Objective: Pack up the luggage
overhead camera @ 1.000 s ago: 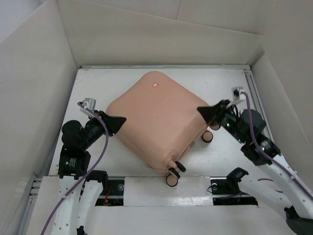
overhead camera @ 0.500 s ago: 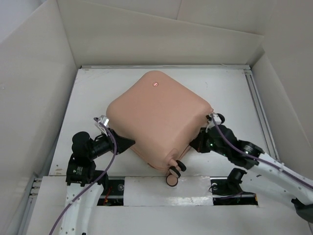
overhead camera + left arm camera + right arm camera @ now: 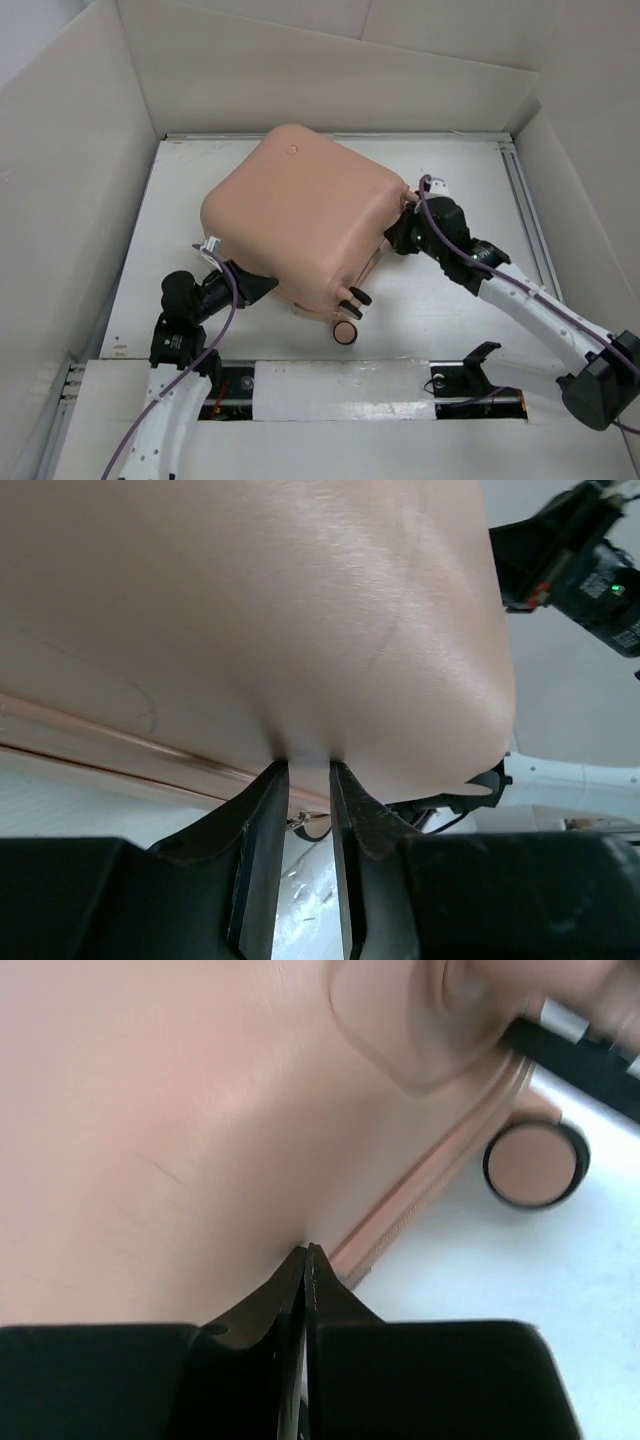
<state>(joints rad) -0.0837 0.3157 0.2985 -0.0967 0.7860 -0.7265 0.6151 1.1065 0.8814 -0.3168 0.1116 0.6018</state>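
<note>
The luggage (image 3: 300, 215), a closed peach-pink suitcase, sits askew in the middle of the white table (image 3: 460, 170), its near wheels (image 3: 345, 333) pointing at the arms. My left gripper (image 3: 268, 288) presses its tips on the near-left edge. In the left wrist view the fingers (image 3: 262, 810) stand a narrow gap apart against the shell (image 3: 250, 610), with nothing between them, and the zipper seam (image 3: 120, 748) runs just below. My right gripper (image 3: 397, 232) is shut, its tips (image 3: 305, 1252) touching the suitcase's right side (image 3: 150, 1130) beside a wheel (image 3: 535, 1165).
Tall cardboard walls (image 3: 70, 180) enclose the table on the left, back and right. A metal rail (image 3: 527, 215) runs along the right edge. A white strip with arm mounts (image 3: 330, 385) lies along the near edge.
The luggage has slid toward the far left and tilted. My right gripper has come down to its right side; my left gripper stays at the near-left edge, a little nearer.
</note>
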